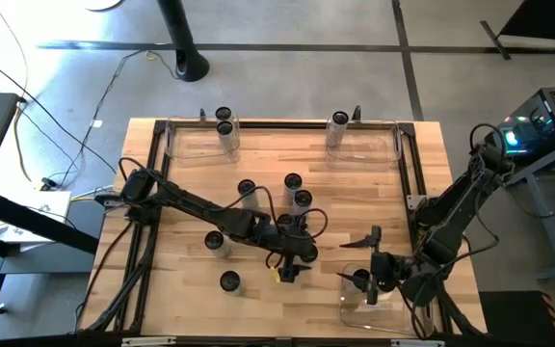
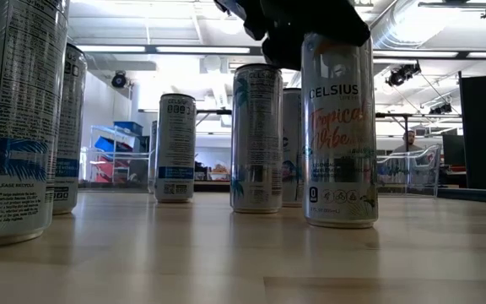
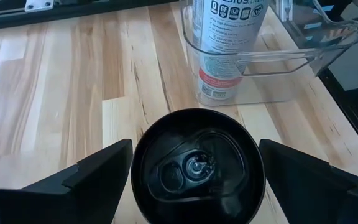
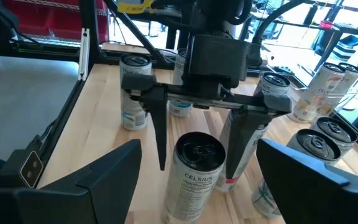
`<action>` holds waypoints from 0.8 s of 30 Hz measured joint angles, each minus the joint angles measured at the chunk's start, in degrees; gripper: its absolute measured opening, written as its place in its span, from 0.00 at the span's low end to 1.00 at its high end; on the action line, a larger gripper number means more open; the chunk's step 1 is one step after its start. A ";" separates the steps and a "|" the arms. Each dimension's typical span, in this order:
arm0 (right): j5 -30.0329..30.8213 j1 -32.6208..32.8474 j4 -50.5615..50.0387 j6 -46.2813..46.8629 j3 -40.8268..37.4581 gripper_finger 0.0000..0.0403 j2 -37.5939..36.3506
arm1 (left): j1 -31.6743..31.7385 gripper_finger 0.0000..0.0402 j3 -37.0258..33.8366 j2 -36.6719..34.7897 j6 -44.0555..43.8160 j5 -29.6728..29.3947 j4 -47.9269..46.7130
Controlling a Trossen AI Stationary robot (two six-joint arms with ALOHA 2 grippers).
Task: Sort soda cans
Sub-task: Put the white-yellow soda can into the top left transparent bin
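Note:
Several soda cans stand upright on the wooden table. My left gripper (image 1: 292, 262) is open and reaches down over one can (image 3: 197, 168), one finger on either side of its top. In the right wrist view narrow gaps show between those fingers and the can (image 4: 197, 168). In the low view this can (image 2: 338, 127) stands on its base on the table. My right gripper (image 4: 199, 146) hovers wide open by the near right bin (image 1: 393, 310), facing the left gripper. One can (image 1: 361, 280) stands in that bin.
Loose cans stand at the table's middle (image 1: 302, 200) and near left (image 1: 229, 280). The far left bin (image 1: 186, 145) holds two cans and the far right bin (image 1: 374, 145) holds one. A dark frame (image 1: 417, 183) borders the table. Free wood lies between the two far bins.

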 joint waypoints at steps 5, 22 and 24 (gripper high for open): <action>0.00 0.00 0.00 0.02 0.00 0.78 0.00 | 0.00 0.72 0.02 0.00 -1.24 -0.09 -0.03; -0.02 0.01 -0.44 1.39 -0.02 0.78 0.00 | -7.77 0.62 9.23 -15.46 1.15 -17.96 -12.48; -0.02 0.00 -0.45 1.51 -0.02 0.78 0.00 | -9.36 0.62 9.90 -18.82 1.79 -27.99 -17.28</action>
